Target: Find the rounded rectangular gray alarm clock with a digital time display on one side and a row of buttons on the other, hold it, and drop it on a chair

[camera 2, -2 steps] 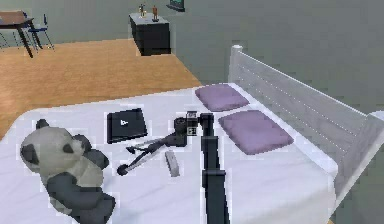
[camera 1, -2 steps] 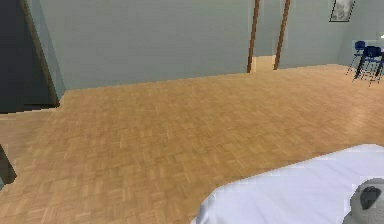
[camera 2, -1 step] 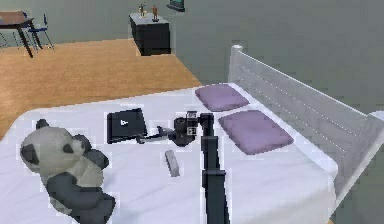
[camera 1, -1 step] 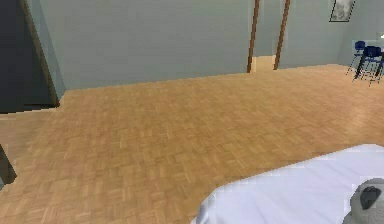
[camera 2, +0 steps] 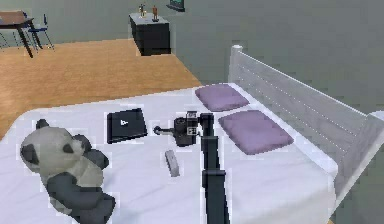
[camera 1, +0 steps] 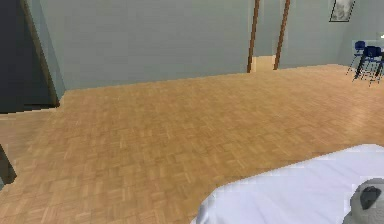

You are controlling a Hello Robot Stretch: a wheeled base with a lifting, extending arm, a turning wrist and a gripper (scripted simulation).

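Bed (camera 2: 290, 190): white. Panda (camera 2: 65, 165) lying on it. Two purple pillows (camera 2: 255, 130) by the headboard. Dark laptop (camera 2: 127, 125), flat. Gripper (camera 2: 166, 128) beside the laptop, over the bed; whether it holds anything cannot be told. Grey oblong (camera 2: 172, 162), perhaps the clock, on the bed beside the arm (camera 2: 211, 180).

you have two purple pillows (camera 2: 255, 130), one panda toy (camera 2: 65, 165), one dark flat slab (camera 2: 127, 125), one bed (camera 2: 290, 100), two blue chairs (camera 1: 372, 60).
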